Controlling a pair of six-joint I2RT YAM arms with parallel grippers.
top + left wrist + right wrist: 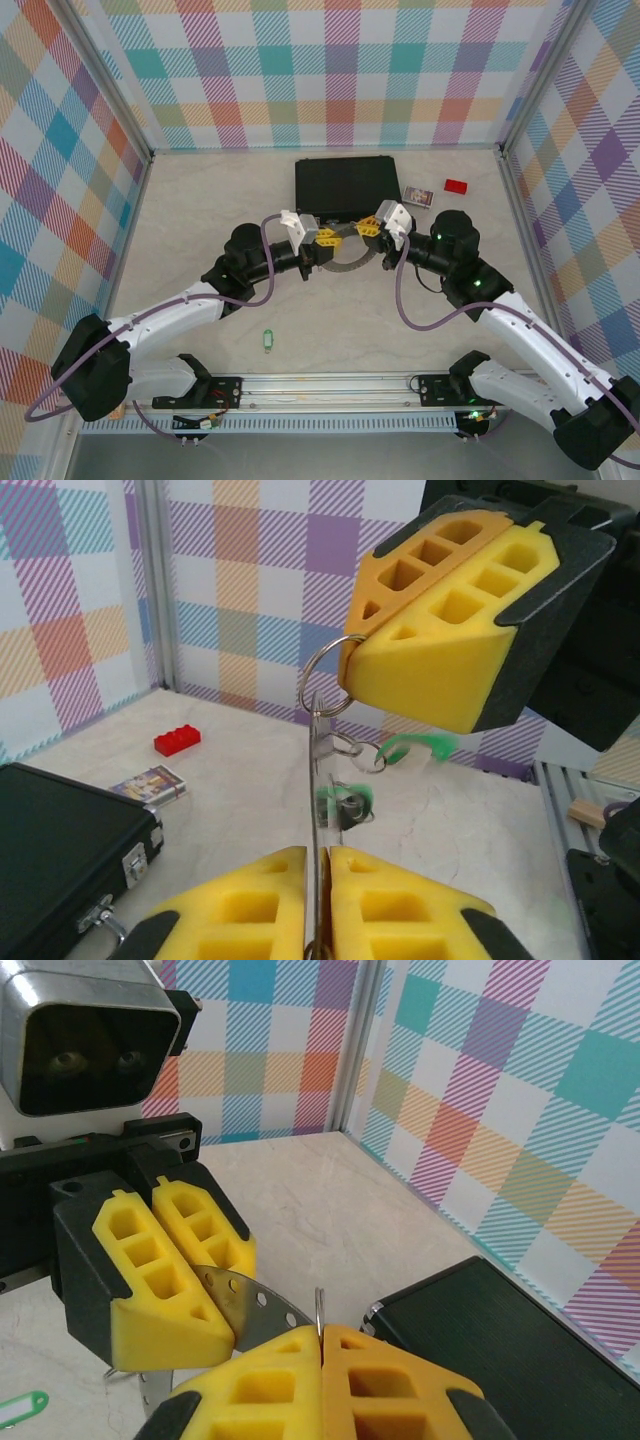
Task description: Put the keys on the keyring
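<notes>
1 keyring [345, 266] in L pincer [326, 238]; R pincer [368, 226] on wire ring [302, 680].

Your table [200, 230] has a pale top with a marble-like pattern. At the far side, near the middle, you see a black case [347, 186] lying flat on it. Just beside the case, on its right, lies a small colourful box [419, 197]. A little further right is a small red block [456, 186], apart from the box. Nearer to you, left of the middle, one key with a green tag [266, 341] lies alone on the bare top, well apart from the case.
</notes>
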